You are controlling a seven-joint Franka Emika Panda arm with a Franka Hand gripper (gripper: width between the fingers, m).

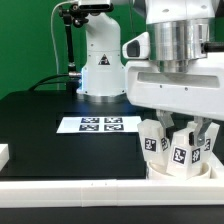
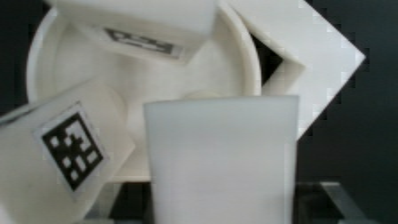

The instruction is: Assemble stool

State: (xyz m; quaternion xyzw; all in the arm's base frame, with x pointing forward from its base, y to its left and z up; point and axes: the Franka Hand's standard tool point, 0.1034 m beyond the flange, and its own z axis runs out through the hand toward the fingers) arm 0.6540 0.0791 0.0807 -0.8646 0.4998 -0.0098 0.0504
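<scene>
In the exterior view the gripper (image 1: 184, 133) is seen lowered over the round seat (image 1: 168, 171) at the table's near edge, with tagged legs (image 1: 153, 140) standing up from the seat. In the wrist view a smooth white blocky leg (image 2: 217, 150) is shown clamped between the fingers, the seat's hollow (image 2: 169, 70) lying behind. The marker board (image 1: 98, 125) lies flat on the black table (image 1: 40, 115), well apart.
</scene>
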